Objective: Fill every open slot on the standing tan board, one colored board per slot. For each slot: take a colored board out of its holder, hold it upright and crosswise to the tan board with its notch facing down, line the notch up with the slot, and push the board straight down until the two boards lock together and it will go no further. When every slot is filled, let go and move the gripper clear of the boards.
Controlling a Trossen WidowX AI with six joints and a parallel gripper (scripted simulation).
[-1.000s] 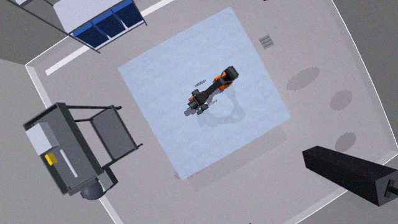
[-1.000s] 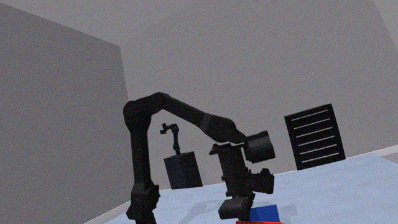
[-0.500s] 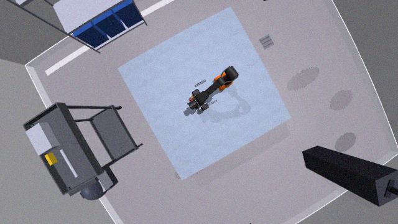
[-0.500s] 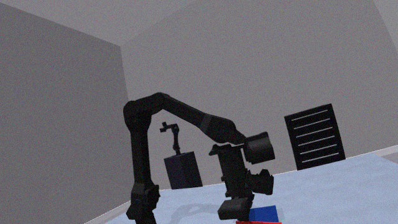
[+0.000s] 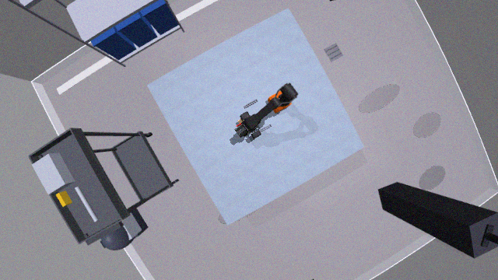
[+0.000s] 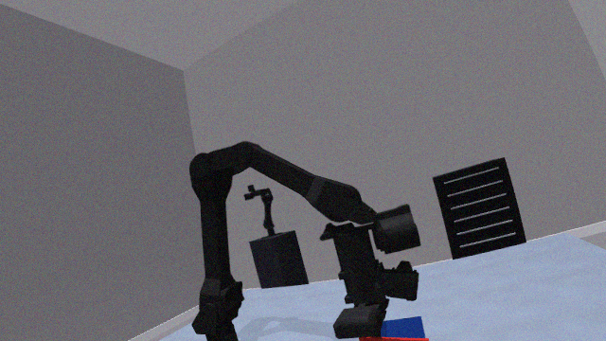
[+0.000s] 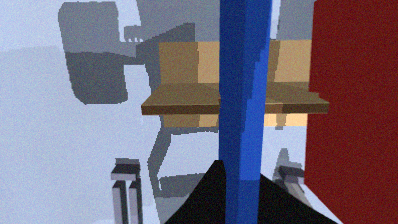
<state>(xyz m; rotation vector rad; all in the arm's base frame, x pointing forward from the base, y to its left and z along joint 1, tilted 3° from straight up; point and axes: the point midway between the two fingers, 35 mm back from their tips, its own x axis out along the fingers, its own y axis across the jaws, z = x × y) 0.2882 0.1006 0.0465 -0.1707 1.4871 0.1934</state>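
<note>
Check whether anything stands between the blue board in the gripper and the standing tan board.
Nothing visible does. In the wrist view the blue board crosses directly over the tan board. The red board stands off to the right side, not between them. The notch and slot are hidden.
</note>
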